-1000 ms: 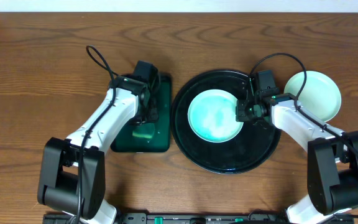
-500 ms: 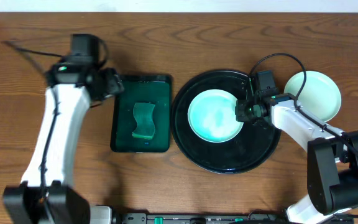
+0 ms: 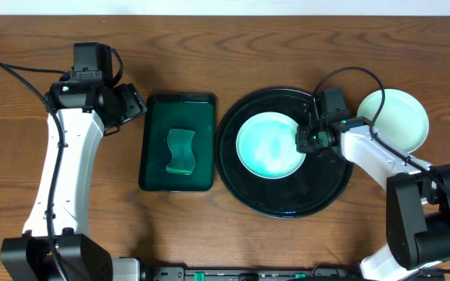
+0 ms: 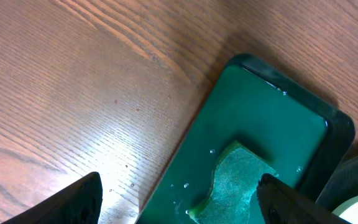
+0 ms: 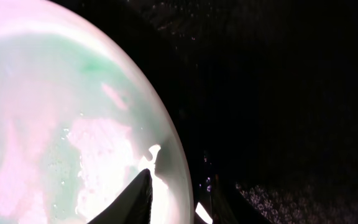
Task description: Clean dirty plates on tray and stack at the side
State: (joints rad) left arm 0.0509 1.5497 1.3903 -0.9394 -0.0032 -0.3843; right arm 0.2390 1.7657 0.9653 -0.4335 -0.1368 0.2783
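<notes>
Plates show in two places: a smeared plate (image 3: 270, 145) sits inside the black tray (image 3: 287, 204), left of its centre, its face filmed with wet pale green streaks, and a second plate (image 3: 397, 119) lies on the wooden table (image 3: 209, 47) just beyond the tray's right rim, looking clean from overhead. The right gripper (image 3: 308, 139) is down at the smeared plate's right edge. In the right wrist view one of its fingers (image 5: 140, 196) lies over the plate's glossy inner surface while the other lies over the dark tray floor, so the rim runs between them. Whether they pinch that rim or stand just off it cannot be told. Water beads on the tray floor beside the rim. Left of the black tray, close beside it, is a dark green rectangular tray (image 3: 153, 140) with a shallow film of water and a green sponge (image 3: 181, 151) lying flat in its lower half. The left gripper (image 3: 137, 108) hovers over bare wood just off that tray's upper left corner, its fingers (image 4: 82, 199) spread wide with nothing between them.
</notes>
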